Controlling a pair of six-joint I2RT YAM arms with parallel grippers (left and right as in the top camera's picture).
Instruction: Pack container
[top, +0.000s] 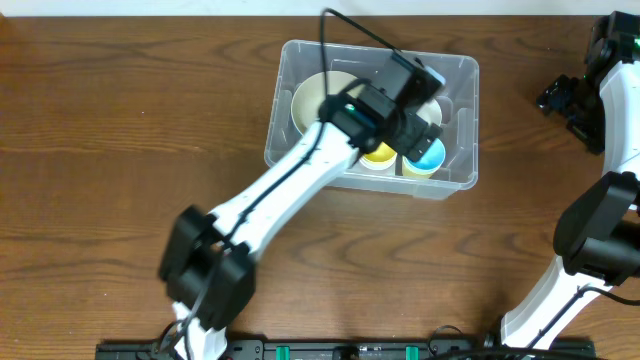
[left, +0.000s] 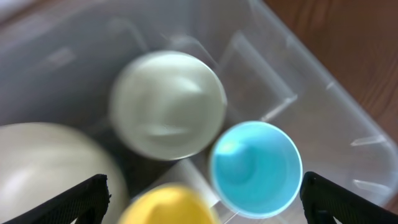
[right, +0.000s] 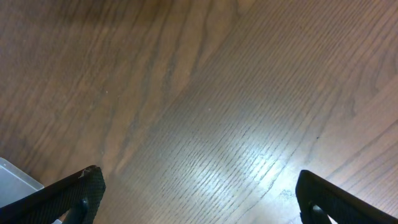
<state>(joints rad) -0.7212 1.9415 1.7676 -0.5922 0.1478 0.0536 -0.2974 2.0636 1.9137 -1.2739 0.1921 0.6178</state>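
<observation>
The clear plastic container (top: 290, 62) stands at the back middle of the table. Inside it are a large cream bowl (top: 312, 92), a yellow cup (top: 378, 157) and a blue cup (top: 426, 156). My left gripper (top: 400, 85) hovers over the container, open and empty. The left wrist view looks down past the open left gripper (left: 204, 190) at a white cup (left: 168, 102), the blue cup (left: 255, 168), the yellow cup (left: 168, 208), the cream bowl (left: 43, 168) and the container wall (left: 311, 81). My right gripper (top: 560, 98) is open and empty at the far right.
The right gripper (right: 199, 186) hangs over bare brown wood table (right: 217, 93), with a corner of the container (right: 12, 177) at its lower left. The arm bases stand along the front edge (top: 350, 350).
</observation>
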